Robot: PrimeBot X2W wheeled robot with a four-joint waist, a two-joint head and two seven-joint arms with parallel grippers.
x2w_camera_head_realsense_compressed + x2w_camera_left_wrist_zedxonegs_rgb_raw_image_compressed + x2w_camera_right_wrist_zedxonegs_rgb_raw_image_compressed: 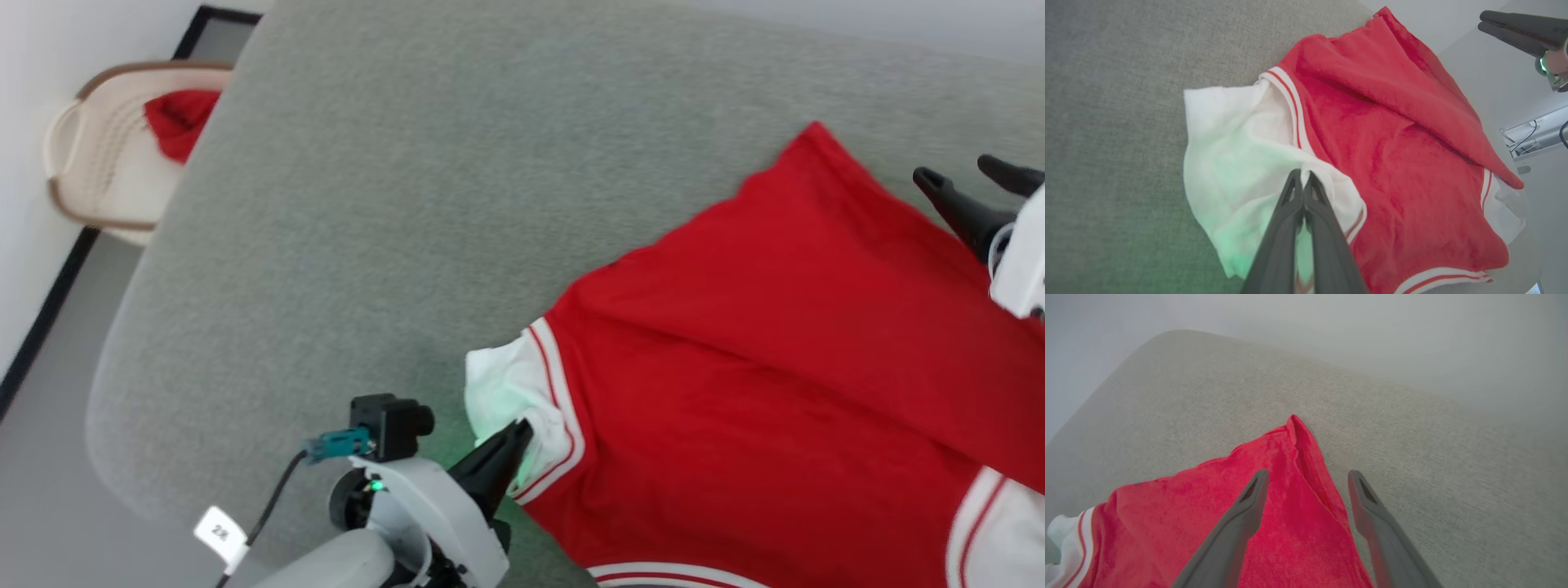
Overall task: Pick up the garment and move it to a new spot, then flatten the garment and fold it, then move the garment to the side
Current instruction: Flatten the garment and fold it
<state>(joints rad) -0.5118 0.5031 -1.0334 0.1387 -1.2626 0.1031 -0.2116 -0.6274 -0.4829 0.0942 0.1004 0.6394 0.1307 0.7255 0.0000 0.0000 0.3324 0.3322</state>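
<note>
The garment (775, 343), red with white sleeves and striped trim, lies rumpled on the right half of a grey padded surface (392, 204). My left gripper (522, 426) is at the lower middle. Its fingers are shut, with the tips pinched on a raised fold of the white sleeve (1237, 155); the left wrist view shows the tips (1302, 174) meeting in that cloth. My right gripper (953, 169) hovers open at the garment's far right edge. In the right wrist view its fingers (1308, 475) straddle the red corner (1294, 428) without touching it.
A cream perforated basket (98, 163) holding a small red cloth (180, 122) stands on the floor past the surface's far left edge. The surface's rounded edge runs down the left side, with grey floor beyond. A white tag (219, 532) hangs from my left arm's cable.
</note>
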